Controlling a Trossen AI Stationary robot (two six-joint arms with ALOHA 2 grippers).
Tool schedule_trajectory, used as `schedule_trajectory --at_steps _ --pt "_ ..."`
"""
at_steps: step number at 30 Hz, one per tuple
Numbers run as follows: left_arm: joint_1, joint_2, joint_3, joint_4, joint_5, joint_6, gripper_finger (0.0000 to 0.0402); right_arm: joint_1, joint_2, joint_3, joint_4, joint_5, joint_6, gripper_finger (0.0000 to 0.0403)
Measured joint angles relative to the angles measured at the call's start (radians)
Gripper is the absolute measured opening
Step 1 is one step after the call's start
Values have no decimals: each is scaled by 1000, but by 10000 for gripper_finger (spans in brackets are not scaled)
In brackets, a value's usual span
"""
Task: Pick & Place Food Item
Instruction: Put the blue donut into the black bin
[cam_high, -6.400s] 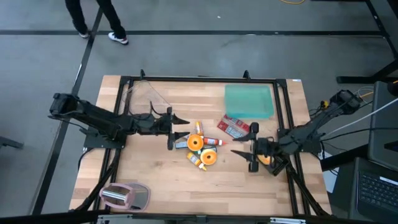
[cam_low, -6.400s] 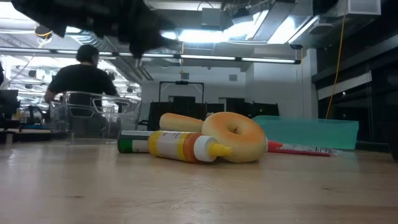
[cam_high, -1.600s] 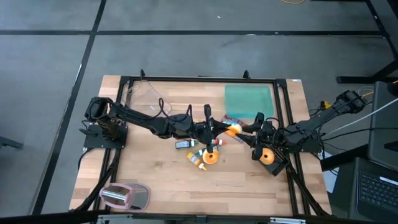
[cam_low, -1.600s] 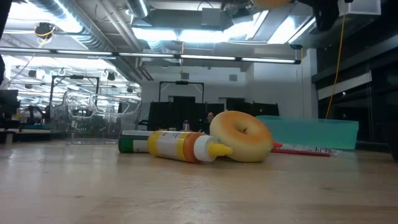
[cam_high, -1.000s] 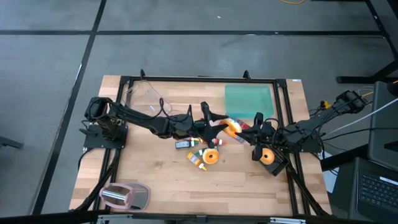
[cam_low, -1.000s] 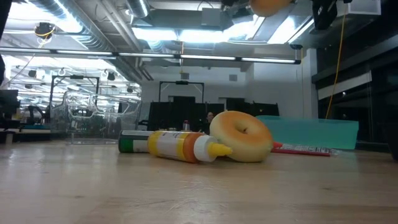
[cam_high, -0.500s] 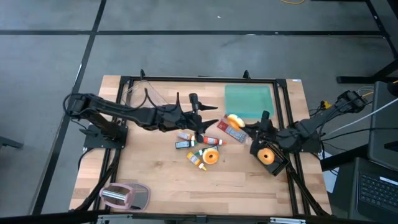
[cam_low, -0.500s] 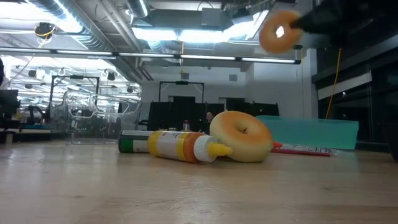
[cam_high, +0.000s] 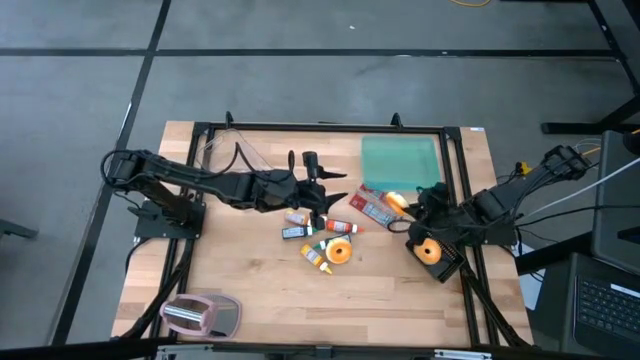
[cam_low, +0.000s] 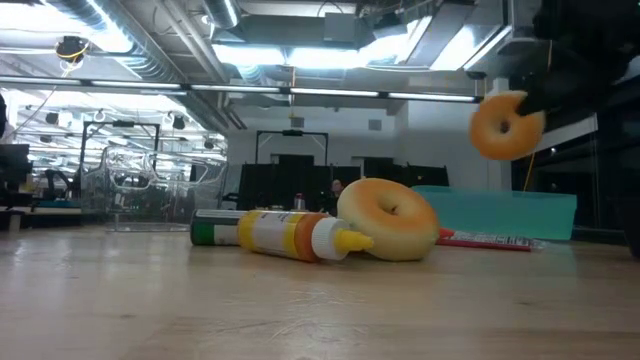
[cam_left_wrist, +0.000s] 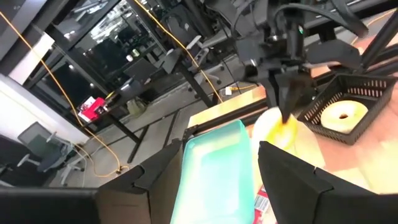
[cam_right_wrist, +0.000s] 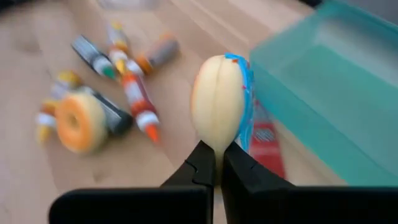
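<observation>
My right gripper (cam_high: 410, 208) is shut on a yellow-orange donut (cam_high: 398, 202), held in the air over the table's right half, next to a red packet (cam_high: 372, 208); the low view shows the donut (cam_low: 505, 125) well above the wood. Another donut (cam_high: 338, 252) leans on its rim against small sauce bottles (cam_high: 318, 228) mid-table. A black basket (cam_high: 432, 250) at the right edge holds one more donut (cam_left_wrist: 342, 115). My left gripper (cam_high: 320, 180) hovers open, left of the held donut and apart from it. My right gripper pinches the donut by its rim (cam_right_wrist: 216, 146) between its two fingers. The fingers slant down from the table's right side. The donut (cam_right_wrist: 217, 106) stands out beyond the fingertips, edge-on to the wrist camera, lifted clear of the table.
A teal tray (cam_high: 400, 160) lies at the far right. A clear plastic container (cam_high: 225, 155) sits at the far left, and a silver and pink object (cam_high: 200, 315) at the near left corner. Bare wood shows along the near edge.
My left gripper has let go of the donut, spread its fingers and drawn back toward the table's left and far side, rising a little. My right gripper, keeping the donut, has tipped downward and carried it lower and toward the right edge; the donut has turned face-on to the low camera.
</observation>
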Motion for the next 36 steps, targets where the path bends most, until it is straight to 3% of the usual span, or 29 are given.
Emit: schedule_trajectory --at_steps 6,10,16,23,29,36 --pt "0 0 0 1 0 0 207 7 143 212 -357 -112 89 6" --pt "0 0 0 1 0 -1 203 24 274 306 -505 -226 147 6" --pt "0 0 0 -7 0 -7 203 105 419 406 -547 -377 221 6" --pt "0 0 0 -12 6 -7 198 227 462 435 -656 -507 444 6" --pt "0 0 0 -13 29 -7 199 318 465 432 -664 -505 599 6" --pt "0 0 0 -13 45 -8 192 348 465 360 -646 -532 676 6"
